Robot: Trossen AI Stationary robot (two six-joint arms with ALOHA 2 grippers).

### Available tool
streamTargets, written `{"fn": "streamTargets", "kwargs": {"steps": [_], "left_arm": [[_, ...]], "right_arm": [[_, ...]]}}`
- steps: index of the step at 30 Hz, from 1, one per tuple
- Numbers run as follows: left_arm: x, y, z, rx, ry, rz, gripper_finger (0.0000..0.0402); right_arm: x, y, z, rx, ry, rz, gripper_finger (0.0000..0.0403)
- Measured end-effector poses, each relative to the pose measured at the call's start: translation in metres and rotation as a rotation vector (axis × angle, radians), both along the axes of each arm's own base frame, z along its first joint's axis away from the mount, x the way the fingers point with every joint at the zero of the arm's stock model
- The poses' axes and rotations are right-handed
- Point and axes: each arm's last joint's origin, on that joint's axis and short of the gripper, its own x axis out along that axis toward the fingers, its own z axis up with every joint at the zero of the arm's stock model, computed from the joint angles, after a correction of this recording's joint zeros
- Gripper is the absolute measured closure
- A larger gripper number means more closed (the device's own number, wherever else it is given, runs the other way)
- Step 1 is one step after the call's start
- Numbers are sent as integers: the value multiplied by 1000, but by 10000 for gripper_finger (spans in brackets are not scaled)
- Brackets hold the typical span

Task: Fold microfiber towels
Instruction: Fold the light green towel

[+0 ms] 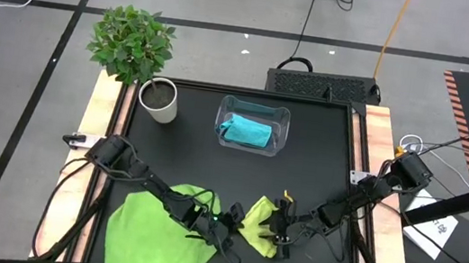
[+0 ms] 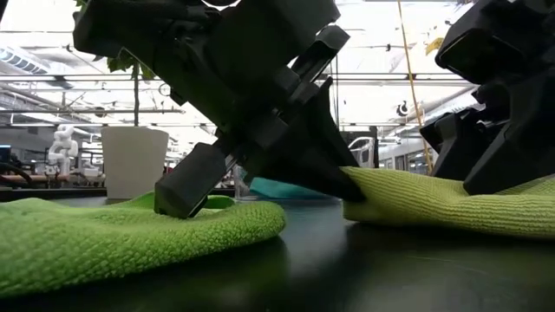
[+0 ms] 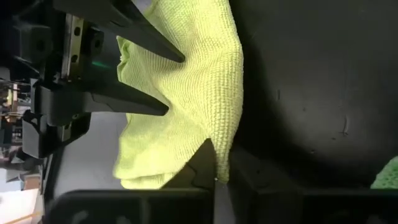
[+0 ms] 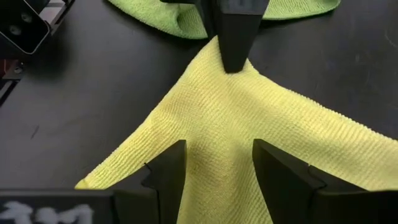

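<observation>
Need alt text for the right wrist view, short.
Pale yellow-green microfiber towel on the black table, pinched at its far corner by the shut left gripper. The right gripper hangs open over the towel's near side; a bright green towel lies beyond.

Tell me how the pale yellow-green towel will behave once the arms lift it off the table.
The pale yellow-green towel will probably sag and drape: it already peaks into a soft ridge where the left gripper pinches its corner. It looks light, a thin knitted cloth lying rumpled. Its textured weave should resist slipping, though the right gripper, open over it, would need to close first.
</observation>
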Motion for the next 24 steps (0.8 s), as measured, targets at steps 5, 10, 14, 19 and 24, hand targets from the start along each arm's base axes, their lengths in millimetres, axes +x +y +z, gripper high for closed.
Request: {"fn": "streamTargets", "kwargs": {"steps": [5, 10, 14, 19, 24], "left_arm": [[1, 2, 0, -8, 3, -1, 384], [5, 11, 2, -65, -1, 51, 394], [5, 14, 9, -99, -4, 77, 394], [10, 16, 34, -152, -49, 119, 393], [14, 15, 45, -146, -65, 137, 397]], "right_arm": [[0, 4, 3, 5, -37, 24, 225], [-2, 18, 14, -28, -143, 138, 225], [-3, 29, 26, -33, -182, 186, 225], [-5, 40, 32, -9, -168, 201, 225], [-13, 51, 31, 12, -90, 158, 225]]}}
